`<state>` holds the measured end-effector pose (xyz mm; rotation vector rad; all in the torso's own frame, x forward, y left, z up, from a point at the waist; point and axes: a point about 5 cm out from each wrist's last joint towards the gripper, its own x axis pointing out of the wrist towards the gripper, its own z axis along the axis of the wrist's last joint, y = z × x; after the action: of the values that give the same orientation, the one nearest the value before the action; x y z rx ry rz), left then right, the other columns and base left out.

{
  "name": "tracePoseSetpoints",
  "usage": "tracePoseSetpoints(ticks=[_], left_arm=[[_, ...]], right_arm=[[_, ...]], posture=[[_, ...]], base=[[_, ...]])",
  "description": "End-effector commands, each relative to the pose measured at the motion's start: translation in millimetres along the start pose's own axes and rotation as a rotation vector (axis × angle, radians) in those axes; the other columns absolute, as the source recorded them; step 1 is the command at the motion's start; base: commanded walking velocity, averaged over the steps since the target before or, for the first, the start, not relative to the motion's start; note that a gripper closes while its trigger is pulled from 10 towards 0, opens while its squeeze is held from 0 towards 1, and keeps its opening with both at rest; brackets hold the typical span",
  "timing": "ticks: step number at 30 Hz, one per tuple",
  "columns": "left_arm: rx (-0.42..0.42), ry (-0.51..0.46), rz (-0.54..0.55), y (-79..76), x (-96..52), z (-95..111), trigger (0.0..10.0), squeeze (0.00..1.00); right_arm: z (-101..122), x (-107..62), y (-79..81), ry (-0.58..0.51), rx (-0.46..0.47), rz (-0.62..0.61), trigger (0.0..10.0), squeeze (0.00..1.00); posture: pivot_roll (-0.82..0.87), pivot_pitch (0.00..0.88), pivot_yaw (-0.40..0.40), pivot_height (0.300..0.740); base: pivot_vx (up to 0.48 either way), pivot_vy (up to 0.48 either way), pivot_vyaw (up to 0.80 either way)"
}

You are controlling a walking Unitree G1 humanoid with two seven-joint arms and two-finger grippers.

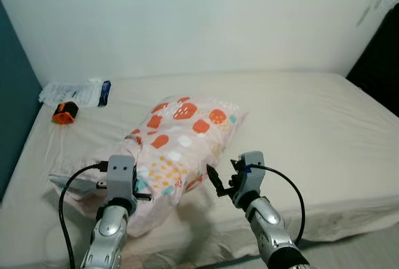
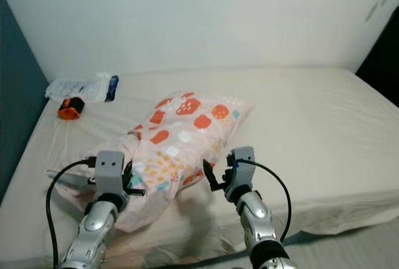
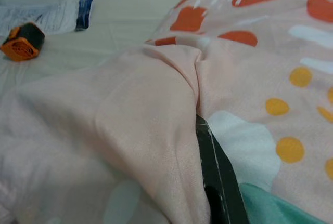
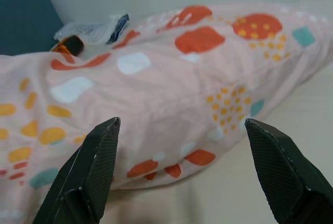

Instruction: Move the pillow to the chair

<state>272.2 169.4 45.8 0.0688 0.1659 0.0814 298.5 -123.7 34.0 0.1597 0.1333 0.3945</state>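
Observation:
A pink pillow (image 1: 181, 138) printed with orange, white and yellow shapes lies slantwise on the cream bed (image 1: 312, 125). My left gripper (image 1: 138, 191) is at the pillow's near left end. In the left wrist view the pillowcase fabric (image 3: 156, 130) bunches and folds over one black finger (image 3: 216, 174), so the gripper is shut on the cloth. My right gripper (image 1: 216, 180) hovers just off the pillow's near right edge. Its two fingers stand wide open in the right wrist view, with the pillow (image 4: 171, 73) straight ahead and nothing between them.
An orange and black object (image 1: 64, 112) and a white plastic packet (image 1: 75, 92) with a blue end lie at the bed's far left corner. A white wall runs behind the bed, and a teal wall (image 1: 9, 94) stands on the left. The mattress's front edge (image 1: 349, 210) is close to my arms.

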Motion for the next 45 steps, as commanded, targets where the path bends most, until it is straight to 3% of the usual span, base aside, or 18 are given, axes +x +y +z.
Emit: tracePoseSetpoints(ticks=[1,6,12,25,41,45], left_arm=[[0.018,-0.026,0.010,2.3,3.4,5,10.0,0.00],[0.023,-0.012,0.002,0.4,4.2,2,10.0,0.00],[0.023,-0.011,-0.004,0.4,5.2,2,10.0,0.00],[0.003,-0.022,-0.011,-5.7,3.7,1,10.0,0.00],[-0.028,-0.015,-0.001,-2.0,1.4,-2,10.0,0.00],[-0.042,-0.009,0.012,-1.0,2.0,-3,10.0,0.00]], right_arm=[[-3,-1.4,-0.5,0.017,0.016,0.007,10.0,0.00],[-4,-2.7,-4.2,0.035,-0.019,-0.017,10.0,0.00],[-3,-2.2,-8.0,0.037,0.007,-0.022,10.0,0.00],[4,-3.3,-11.6,0.002,-0.015,-0.002,10.0,0.00],[-1,-3.3,-12.3,0.042,-0.052,-0.042,10.0,0.00],[-5,-1.9,-8.3,0.080,-0.041,-0.006,10.0,0.00]], posture=[[0.07,0.000,-0.118,0.681],[0.07,0.000,-0.110,0.681],[0.06,0.000,-0.106,0.681],[0.05,0.000,-0.120,0.740],[0.06,0.000,-0.130,0.740],[0.06,0.000,-0.125,0.740]], base=[[0.000,0.000,0.00],[0.000,0.000,0.00],[0.000,0.000,0.00],[0.000,0.000,0.00],[0.000,0.000,0.00],[0.000,0.000,0.00]])
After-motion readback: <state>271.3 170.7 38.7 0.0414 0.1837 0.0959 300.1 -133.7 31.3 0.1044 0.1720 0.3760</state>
